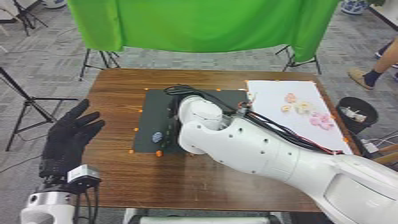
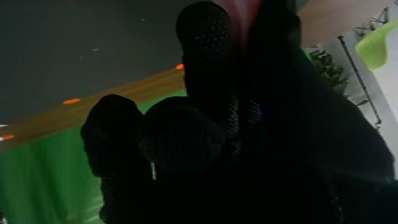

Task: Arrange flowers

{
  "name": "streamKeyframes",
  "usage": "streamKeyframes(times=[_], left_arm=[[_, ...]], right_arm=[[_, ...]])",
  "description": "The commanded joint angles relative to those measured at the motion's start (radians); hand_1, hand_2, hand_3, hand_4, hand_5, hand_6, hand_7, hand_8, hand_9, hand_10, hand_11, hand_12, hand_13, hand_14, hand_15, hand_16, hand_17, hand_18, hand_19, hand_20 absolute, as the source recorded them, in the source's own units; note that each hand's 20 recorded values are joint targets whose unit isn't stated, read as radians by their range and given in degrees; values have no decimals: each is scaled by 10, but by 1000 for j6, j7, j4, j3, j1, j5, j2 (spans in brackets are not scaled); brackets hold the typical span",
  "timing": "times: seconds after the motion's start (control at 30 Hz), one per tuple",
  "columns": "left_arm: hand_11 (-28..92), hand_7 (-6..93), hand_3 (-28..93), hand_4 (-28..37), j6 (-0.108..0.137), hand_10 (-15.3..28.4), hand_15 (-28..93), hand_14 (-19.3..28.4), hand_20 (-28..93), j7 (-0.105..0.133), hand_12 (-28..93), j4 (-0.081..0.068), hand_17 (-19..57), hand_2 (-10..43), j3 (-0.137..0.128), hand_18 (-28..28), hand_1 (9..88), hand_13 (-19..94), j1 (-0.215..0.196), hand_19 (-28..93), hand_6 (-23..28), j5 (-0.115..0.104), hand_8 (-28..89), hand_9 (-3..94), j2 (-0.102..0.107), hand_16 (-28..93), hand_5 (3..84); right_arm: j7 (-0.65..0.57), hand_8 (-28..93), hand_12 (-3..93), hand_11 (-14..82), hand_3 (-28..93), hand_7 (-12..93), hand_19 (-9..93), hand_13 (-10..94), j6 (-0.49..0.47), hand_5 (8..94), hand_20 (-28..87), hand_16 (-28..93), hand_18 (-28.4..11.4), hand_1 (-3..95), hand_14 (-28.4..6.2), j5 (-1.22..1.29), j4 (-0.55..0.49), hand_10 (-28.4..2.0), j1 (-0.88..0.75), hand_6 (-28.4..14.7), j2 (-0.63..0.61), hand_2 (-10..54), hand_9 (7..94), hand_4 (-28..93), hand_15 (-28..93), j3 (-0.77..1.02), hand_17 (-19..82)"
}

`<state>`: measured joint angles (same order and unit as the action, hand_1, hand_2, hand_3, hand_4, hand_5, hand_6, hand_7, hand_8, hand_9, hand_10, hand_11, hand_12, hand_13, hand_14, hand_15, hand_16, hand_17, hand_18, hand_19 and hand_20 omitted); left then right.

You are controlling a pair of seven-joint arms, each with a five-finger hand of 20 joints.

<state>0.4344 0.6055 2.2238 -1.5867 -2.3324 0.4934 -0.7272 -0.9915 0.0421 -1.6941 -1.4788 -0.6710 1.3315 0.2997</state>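
While the right arm (image 1: 258,150) crosses the counter (image 1: 124,175) and hides much of the dark mat (image 1: 153,115), a loop of black cables (image 1: 282,131) runs along it, between the mat and the white sheet (image 1: 266,95); a patterned oval piece (image 1: 157,136) lies near the mat's left edge, with orange markers (image 1: 159,153) around. Beyond the far edge hangs a green cloth (image 1: 209,25); a black stand (image 1: 31,102) rises on the left, and a black bin (image 1: 357,112) stands just beside the counter's right edge.

On the white sheet, at the counter's right side, lie the flowers: soft pink blooms (image 1: 322,120) nearest, a pale yellow bloom (image 1: 304,107) and a peach one (image 1: 290,98) farther off; their heads look full and ruffled.

The right robot hand (image 1: 173,125) is over the mat, gripping something pink (image 2: 242,17) between fingers and thumb; the left robot hand (image 1: 69,137) is open, beside the counter's left edge.
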Motion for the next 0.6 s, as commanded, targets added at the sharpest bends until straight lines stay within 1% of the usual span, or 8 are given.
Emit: streamKeyframes(times=[0.03, 0.13, 0.3, 0.33, 0.5, 0.53, 0.57, 0.6], left_arm=[[307, 109, 631, -232, -22, 193, 631, 254, 157, -18, 128, -6, -106, 77, 0, 199, 290, 225, 8, 445, 95, 16, -81, 341, -28, -120, 374], [307, 109, 629, -232, -22, 193, 631, 255, 156, -12, 129, -6, -106, 78, 1, 199, 291, 226, 11, 445, 95, 14, -81, 342, -25, -120, 374], [307, 109, 630, -230, -28, 193, 631, 255, 156, -24, 129, -7, -106, 78, 2, 200, 292, 226, 16, 446, 95, 25, -81, 342, -35, -119, 374], [306, 109, 632, -229, -27, 193, 631, 255, 156, -17, 129, -9, -106, 78, 6, 200, 291, 226, 19, 446, 95, 21, -81, 342, -29, -120, 374], [306, 109, 634, -227, -30, 193, 632, 254, 156, -26, 129, -7, -106, 78, 6, 199, 292, 226, 21, 446, 95, 25, -81, 341, -35, -120, 374], [306, 109, 634, -227, -22, 193, 632, 254, 156, -9, 129, -8, -106, 77, 14, 199, 292, 226, 23, 446, 95, 10, -81, 340, -16, -120, 374], [305, 110, 635, -227, -27, 193, 632, 255, 156, -23, 129, -7, -106, 77, 8, 199, 293, 226, 21, 446, 94, 21, -80, 341, -28, -120, 373], [306, 109, 635, -227, -28, 192, 632, 255, 156, -23, 129, -9, -106, 77, 8, 199, 293, 226, 23, 447, 95, 20, -81, 340, -28, -120, 373]], right_arm=[[0, 13, 203, 301, 663, 251, 932, 852, -7, 716, 418, 171, -184, 528, -27, 17, 3, -104, 11, -4, 17, -83, 880, -274, 754, 13, 580], [-2, 11, 198, 303, 660, 250, 932, 848, -8, 709, 418, 171, -184, 518, -27, 15, 5, -105, 15, -5, 19, -86, 876, -274, 756, 12, 577], [-5, 8, 194, 306, 657, 247, 932, 843, -20, 693, 418, 169, -184, 509, -28, 11, 12, -107, 15, -13, 22, -86, 867, -271, 759, 12, 574], [-6, 8, 194, 307, 657, 247, 932, 843, -24, 692, 419, 169, -184, 508, -28, 16, 11, -107, 17, -13, 21, -86, 866, -270, 760, 11, 574], [-10, 8, 191, 310, 659, 245, 932, 840, -32, 684, 419, 167, -183, 497, -29, 10, 15, -107, 15, -14, 26, -86, 860, -267, 762, 14, 571], [-12, 8, 191, 311, 661, 244, 932, 839, -34, 682, 419, 167, -184, 494, -28, 17, 16, -107, 18, -14, 26, -87, 859, -266, 763, 13, 571], [-13, 7, 190, 313, 665, 242, 932, 838, -42, 676, 419, 166, -183, 489, -28, 20, 18, -107, 15, -16, 27, -87, 856, -265, 763, 18, 571], [-18, 6, 189, 313, 669, 241, 932, 838, -48, 671, 419, 166, -183, 485, -29, 19, 20, -107, 14, -17, 27, -87, 855, -265, 764, 20, 571]])
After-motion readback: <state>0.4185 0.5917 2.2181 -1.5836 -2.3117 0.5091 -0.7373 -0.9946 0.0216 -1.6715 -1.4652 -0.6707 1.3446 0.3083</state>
